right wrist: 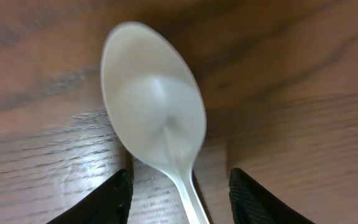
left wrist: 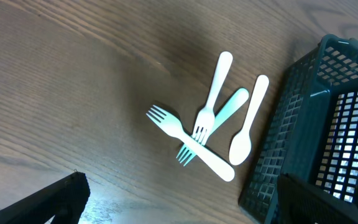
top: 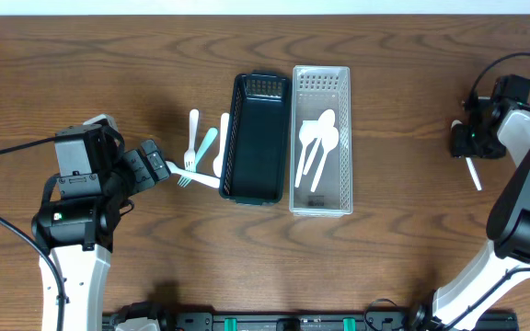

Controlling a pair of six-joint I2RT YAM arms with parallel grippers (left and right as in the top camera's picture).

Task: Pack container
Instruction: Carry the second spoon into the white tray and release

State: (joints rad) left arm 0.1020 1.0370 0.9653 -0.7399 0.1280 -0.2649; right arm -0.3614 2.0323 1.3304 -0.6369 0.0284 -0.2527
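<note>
A dark mesh basket [top: 256, 188] and a white mesh container [top: 321, 204] stand side by side mid-table. The white one holds several white spoons [top: 318, 138]. Left of the basket lie two white forks [left wrist: 191, 144] [left wrist: 213, 93], a teal fork [left wrist: 222, 115] and a white spoon [left wrist: 248, 124], partly crossed. My left gripper [top: 161, 169] is open and empty, just left of this cutlery; its jaws [left wrist: 185, 208] show in the left wrist view. My right gripper [top: 467, 141] is open at far right, its fingers [right wrist: 179, 199] on either side of a white spoon [right wrist: 151, 106] lying on the table.
The dark basket [left wrist: 328, 124] looks empty. The right spoon's handle [top: 473, 173] sticks out toward the front from under the right gripper. The table's wooden top runs to the left and right frame edges.
</note>
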